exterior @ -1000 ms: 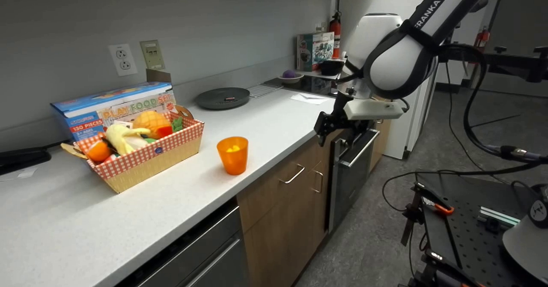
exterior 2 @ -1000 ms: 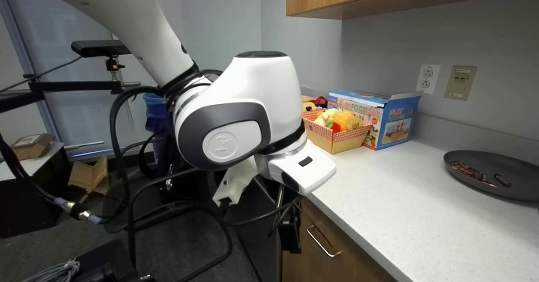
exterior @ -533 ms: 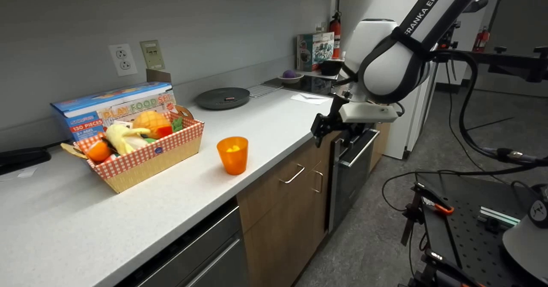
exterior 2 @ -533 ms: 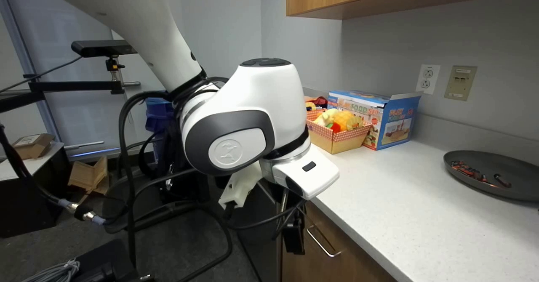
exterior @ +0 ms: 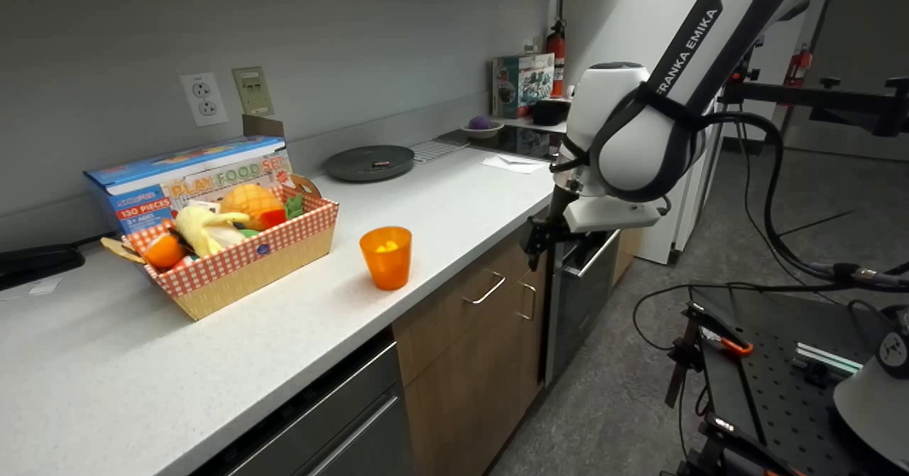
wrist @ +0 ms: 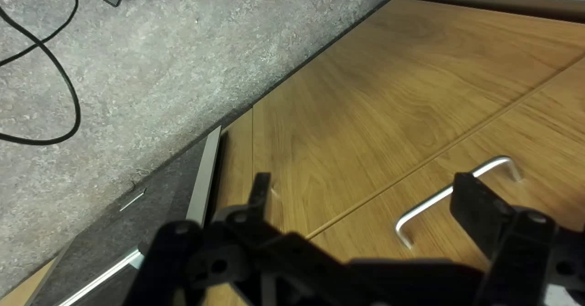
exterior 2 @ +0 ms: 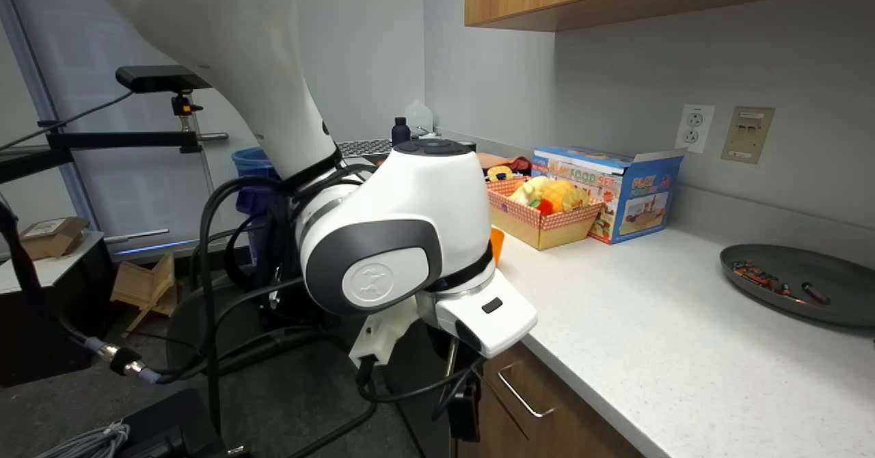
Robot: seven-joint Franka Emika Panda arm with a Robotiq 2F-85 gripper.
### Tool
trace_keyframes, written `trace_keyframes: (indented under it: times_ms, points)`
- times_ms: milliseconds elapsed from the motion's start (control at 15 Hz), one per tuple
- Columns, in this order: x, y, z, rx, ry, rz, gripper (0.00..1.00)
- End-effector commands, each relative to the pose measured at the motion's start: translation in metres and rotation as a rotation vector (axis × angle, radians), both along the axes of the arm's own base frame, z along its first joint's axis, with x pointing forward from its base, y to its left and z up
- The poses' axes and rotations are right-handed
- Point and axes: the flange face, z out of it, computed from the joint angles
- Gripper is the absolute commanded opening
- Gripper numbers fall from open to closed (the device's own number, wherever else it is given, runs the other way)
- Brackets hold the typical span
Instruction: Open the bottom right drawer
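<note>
Drawer: The brown wood drawer (exterior: 449,312) sits just under the counter (exterior: 454,199). It is between the black oven (exterior: 582,312) and a dark grey front (exterior: 376,440). It looks shut.
Gripper: The gripper (wrist: 363,182) has its jaws spread wide and holds nothing. I guess they are wide so the silver handle (wrist: 427,205) can fit in the gap.
Handle gap: In the wrist view one finger (wrist: 473,201) hides part of the handle. In both exterior views the gripper looks apart from it, so I think they do not touch.
Slant: The handle runs slantwise across the gap. The gripper may need to turn, or hook one finger behind the bar.
Bent arm: The white arm (exterior: 628,156) reaches down in front of the counter, I think because the handle is below the top and needs a pull straight out.
Counter edge: It sticks out over the drawer and could bump the arm.
Cupboard handle: The cupboard handle (exterior: 534,302) is near the gripper in an exterior view. The fingers could grab the wrong one.
Cable: A black cable (exterior 2: 205,266) hangs in loops by the arm and might catch.
Cup and basket: The orange cup (exterior: 386,258) and the basket (exterior: 241,277) stand on the counter, likely out of the way.
</note>
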Motion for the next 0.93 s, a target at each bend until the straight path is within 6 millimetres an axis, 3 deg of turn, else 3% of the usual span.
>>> trace_keyframes:
  times_ms: [0, 533, 867]
  points:
    - [0.011, -0.006, -0.023, -0.021, -0.027, -0.036, 1.00]
    - [0.037, -0.004, -0.050, -0.004, -0.133, -0.112, 1.00]
    - [0.044, -0.011, -0.073, -0.009, -0.164, -0.132, 1.00]
